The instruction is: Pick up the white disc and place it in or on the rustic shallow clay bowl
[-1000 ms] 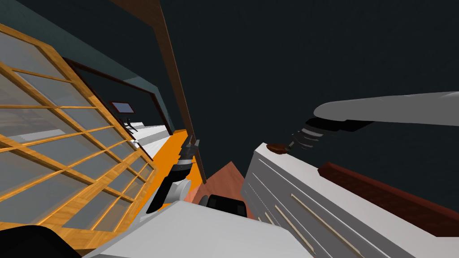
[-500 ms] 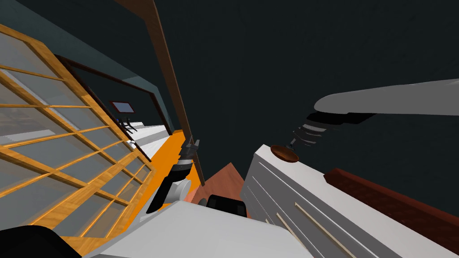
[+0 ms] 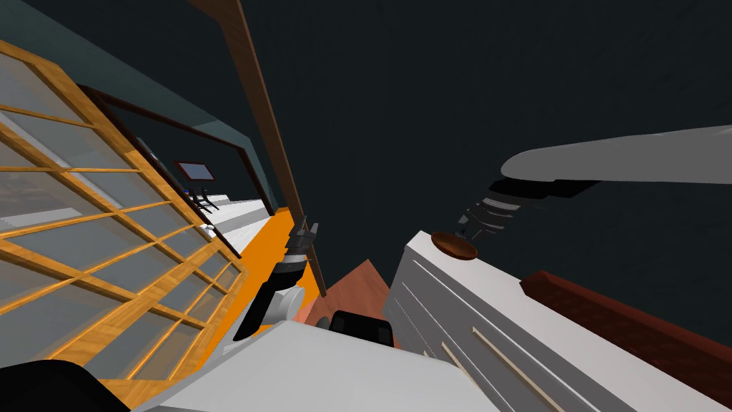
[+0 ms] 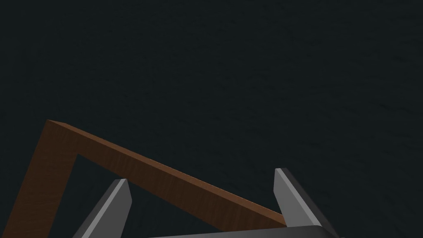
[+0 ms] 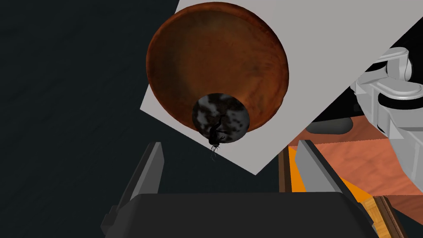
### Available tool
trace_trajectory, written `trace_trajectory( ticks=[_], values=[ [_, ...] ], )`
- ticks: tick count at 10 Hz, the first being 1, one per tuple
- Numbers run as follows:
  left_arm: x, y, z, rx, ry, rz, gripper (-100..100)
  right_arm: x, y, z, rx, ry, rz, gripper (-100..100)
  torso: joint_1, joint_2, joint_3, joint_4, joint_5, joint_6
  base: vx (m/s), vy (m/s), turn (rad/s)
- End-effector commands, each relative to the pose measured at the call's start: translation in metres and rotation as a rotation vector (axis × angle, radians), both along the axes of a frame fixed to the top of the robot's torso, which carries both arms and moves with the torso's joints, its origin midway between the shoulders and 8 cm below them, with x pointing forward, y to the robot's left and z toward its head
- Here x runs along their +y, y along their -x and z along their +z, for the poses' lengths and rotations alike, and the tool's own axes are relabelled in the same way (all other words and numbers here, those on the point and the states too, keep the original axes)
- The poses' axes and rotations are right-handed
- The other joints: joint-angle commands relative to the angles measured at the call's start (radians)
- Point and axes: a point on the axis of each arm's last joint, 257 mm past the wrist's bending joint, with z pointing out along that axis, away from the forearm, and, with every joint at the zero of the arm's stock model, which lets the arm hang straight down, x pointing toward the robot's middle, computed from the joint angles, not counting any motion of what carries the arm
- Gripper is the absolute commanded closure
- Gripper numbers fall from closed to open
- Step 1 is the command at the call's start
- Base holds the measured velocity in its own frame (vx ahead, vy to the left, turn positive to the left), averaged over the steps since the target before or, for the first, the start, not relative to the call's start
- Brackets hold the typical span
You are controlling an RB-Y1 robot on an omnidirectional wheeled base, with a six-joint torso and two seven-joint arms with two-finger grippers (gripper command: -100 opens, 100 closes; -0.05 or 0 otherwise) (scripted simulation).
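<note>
A brown shallow bowl [image 5: 215,58] stands on the corner of a white cabinet top [image 5: 330,41]. The disc [image 5: 221,117], mottled white and grey with black marks, overlaps the bowl's rim nearest my right gripper [image 5: 229,144] and sticks out past it. That gripper is open just behind it, and neither finger touches the disc. In the head view the bowl [image 3: 454,245] sits at the cabinet's far corner with the right gripper [image 3: 468,225] right above its rim. My left gripper [image 3: 306,230] hangs low by a brown post, open and empty [image 4: 202,194].
The white cabinet [image 3: 457,315] has drawer fronts facing me, and a dark red-brown ledge [image 3: 615,315] runs behind it. A wood-framed glass wall [image 3: 93,236] stands at the left over an orange floor strip [image 3: 275,243]. A dark wall lies past the cabinet corner.
My right gripper's fingers have spread apart and the disc is free of them. Earlier my view shifted a little, bringing the bowl more into sight. The left arm has not moved.
</note>
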Motion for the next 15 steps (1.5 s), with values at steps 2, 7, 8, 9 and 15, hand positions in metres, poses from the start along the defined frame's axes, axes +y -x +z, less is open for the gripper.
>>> trace_trajectory(
  ticks=[2, 7, 8, 9, 15],
  values=[
    [0.0, 0.0, 0.0, 0.0, 0.0, 0.0, 0, 0.0, 0.0, 0.0, 0.0, 0.0, 0.0, 0, 0.0, 0.0, 0.0, 0.0, 0.0, 0.0, 0.0, 0.0, 0.0],
    [0.0, 0.0, 0.0, 0.0, 0.0, 0.0, 0, 0.038, 0.0, 0.057, -0.022, 0.007, 0.034, -100, -0.001, 0.001, 0.001, 0.0, 0.0, 0.0, 0.0, -0.03, -0.075],
    [0.0, 0.0, 0.0, 0.0, 0.0, 0.0, 0, 0.038, 0.0, 0.057, -0.022, 0.007, 0.034, -100, -0.001, 0.001, 0.001, 0.0, 0.0, 0.0, 0.002, -0.025, -0.025],
    [0.0, 0.0, 0.0, 0.0, 0.0, 0.0, 0, 0.048, 0.002, 0.071, -0.027, 0.01, 0.042, -100, -0.001, 0.0, 0.0, 0.0, 0.0, 0.0, 0.0, -0.029, -0.042],
    [0.0, 0.0, 0.0, 0.0, 0.0, 0.0, 0, 0.046, 0.0, 0.065, -0.025, 0.009, 0.038, 0, 0.0, 0.0, 0.0, 0.0, 0.0, 0.0, 0.0, -0.002, -0.001]
  ],
)
